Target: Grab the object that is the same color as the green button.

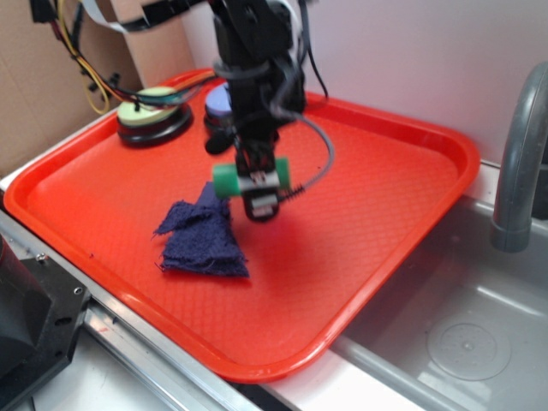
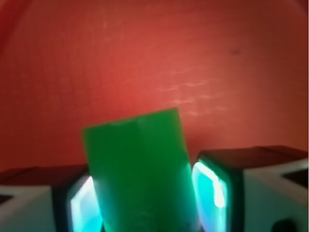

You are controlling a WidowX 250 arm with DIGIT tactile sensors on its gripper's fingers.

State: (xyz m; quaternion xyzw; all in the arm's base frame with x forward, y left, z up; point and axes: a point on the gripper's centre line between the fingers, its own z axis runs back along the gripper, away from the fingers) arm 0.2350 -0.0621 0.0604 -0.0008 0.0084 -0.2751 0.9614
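Gripped between the two pads of the claw is the green cylinder, so the claw is closed around it, only as wide as the cylinder itself. In the wrist view the cylinder stands between the glowing pads, and the red tray is seen far behind it, blurred. In the outside view the cylinder lies sideways in the claw, above the tray and just beside the dark blue cloth, and it seems lifted off the surface. I judge the grab is done; what is left is only to keep hold. The green button and the blue button sit at the far corner of the tray. To the right is a grey sink with a tap
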